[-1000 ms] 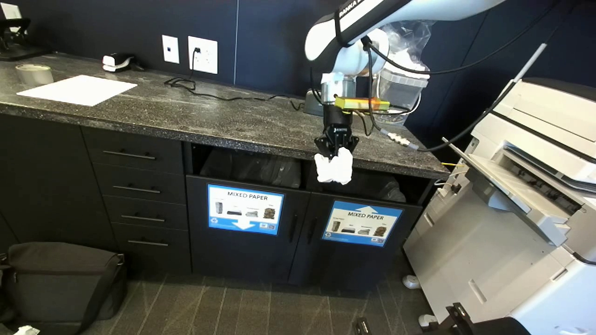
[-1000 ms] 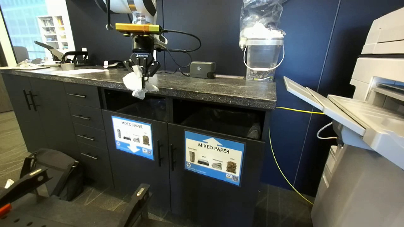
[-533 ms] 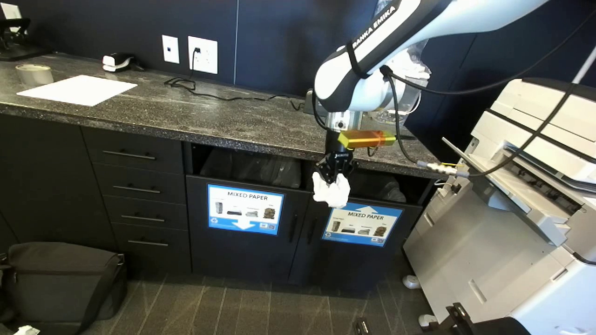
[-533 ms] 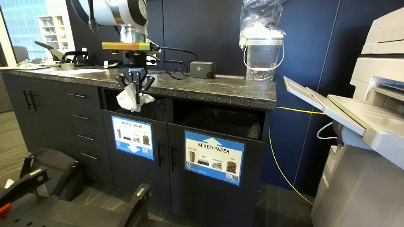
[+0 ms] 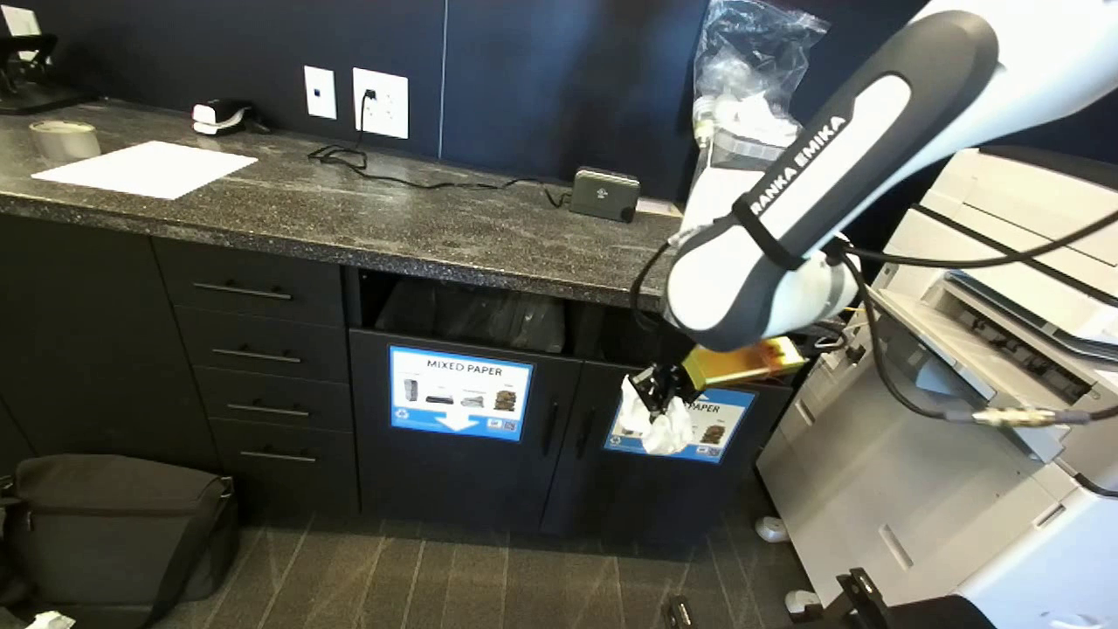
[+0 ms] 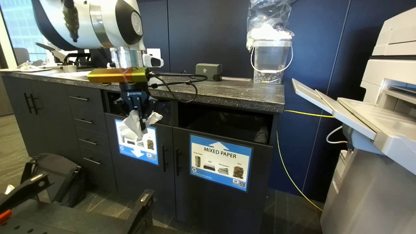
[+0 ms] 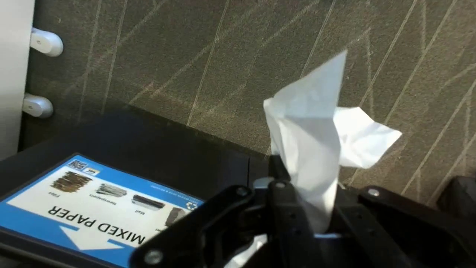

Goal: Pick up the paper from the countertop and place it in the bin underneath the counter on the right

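The paper (image 7: 312,145) is pinched in my gripper (image 6: 142,122), held in front of the counter (image 5: 472,489). In an exterior view, the bin (image 6: 260,159) stands between 3 and 4 o'clock from it; in the wrist view, the sign (image 7: 98,208) (lettering inverted) occupies 8 o'clock.

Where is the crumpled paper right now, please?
In the wrist view, the crumpled paper is right of centre, held by the gripper, with a MIXED PAPER sign to its left.

Washed-out bright window (image 6: 18,29), pale sheen on countertop (image 5: 419,217), dim carpet (image 7: 178,48), jaws blurred in wrist view
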